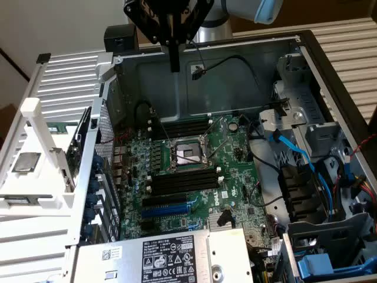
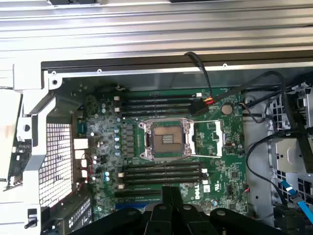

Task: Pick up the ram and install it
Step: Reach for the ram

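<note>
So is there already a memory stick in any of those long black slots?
No: the black slots on both sides of the socket lie bare, with no green stick in them.

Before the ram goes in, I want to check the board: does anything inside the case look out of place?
One thing: a loose black cable runs from the case wall, and its plug lies over one end of the memory slots nearest that wall. The CPU socket is empty. Nothing looks damaged.
</note>
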{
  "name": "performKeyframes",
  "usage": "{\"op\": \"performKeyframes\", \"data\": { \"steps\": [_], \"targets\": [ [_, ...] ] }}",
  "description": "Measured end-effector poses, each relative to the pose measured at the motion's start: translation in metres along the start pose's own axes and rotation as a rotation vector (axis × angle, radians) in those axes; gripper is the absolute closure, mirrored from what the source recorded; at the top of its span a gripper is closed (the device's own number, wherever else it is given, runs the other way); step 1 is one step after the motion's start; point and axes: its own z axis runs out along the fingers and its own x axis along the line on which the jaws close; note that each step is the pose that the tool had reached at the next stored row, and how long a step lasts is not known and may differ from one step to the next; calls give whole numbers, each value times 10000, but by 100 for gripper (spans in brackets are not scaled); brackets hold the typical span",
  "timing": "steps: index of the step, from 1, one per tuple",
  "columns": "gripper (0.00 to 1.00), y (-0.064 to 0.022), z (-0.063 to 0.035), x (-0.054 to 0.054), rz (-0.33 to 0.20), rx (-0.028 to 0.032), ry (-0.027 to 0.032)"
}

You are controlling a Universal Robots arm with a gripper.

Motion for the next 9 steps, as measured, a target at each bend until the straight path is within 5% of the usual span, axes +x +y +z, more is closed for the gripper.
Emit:
{"op": "performKeyframes", "data": {
  "steps": [9],
  "targets": [
    [90,0,0,0,0,1,0]
  ]
}}
